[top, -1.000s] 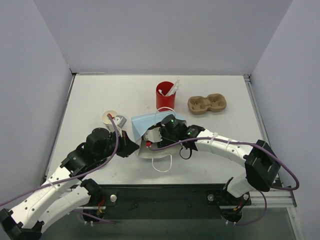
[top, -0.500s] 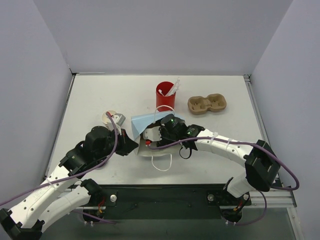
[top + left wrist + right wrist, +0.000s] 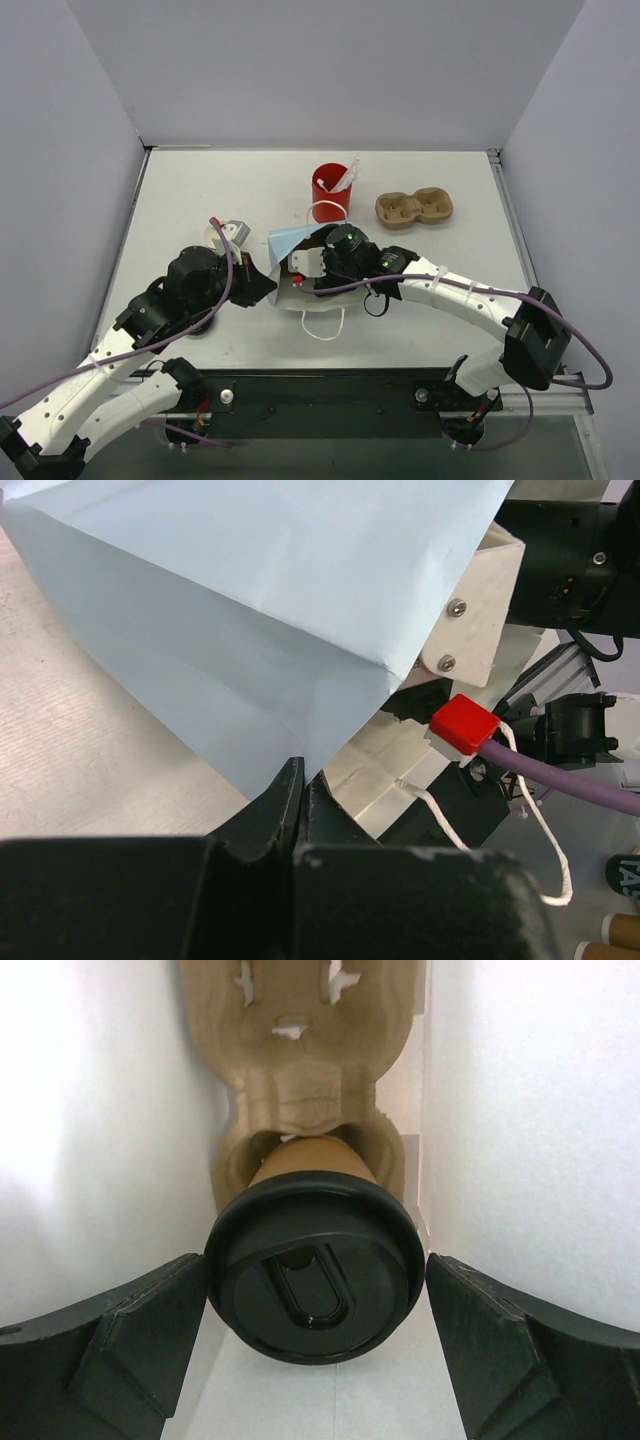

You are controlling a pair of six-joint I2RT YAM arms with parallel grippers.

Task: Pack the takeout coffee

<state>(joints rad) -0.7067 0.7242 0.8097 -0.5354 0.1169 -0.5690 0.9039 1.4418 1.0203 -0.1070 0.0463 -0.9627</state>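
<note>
Between the wide-open fingers of the right gripper (image 3: 315, 1272), the takeout coffee (image 3: 315, 1300) sits loose in a cardboard cup tray (image 3: 300, 1090). The left gripper (image 3: 300, 782) is pinched shut on the blue paper bag (image 3: 250, 600).

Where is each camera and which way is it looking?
Top external: high behind the robot, looking down at the table; left arm and right arm show.
Left wrist: on the left arm, looking along the shut left gripper pinching the blue bag.
Right wrist: inside the bag, facing the takeout coffee between the open right gripper fingers.
Shared: top and left wrist both show the bag's outside.
</note>
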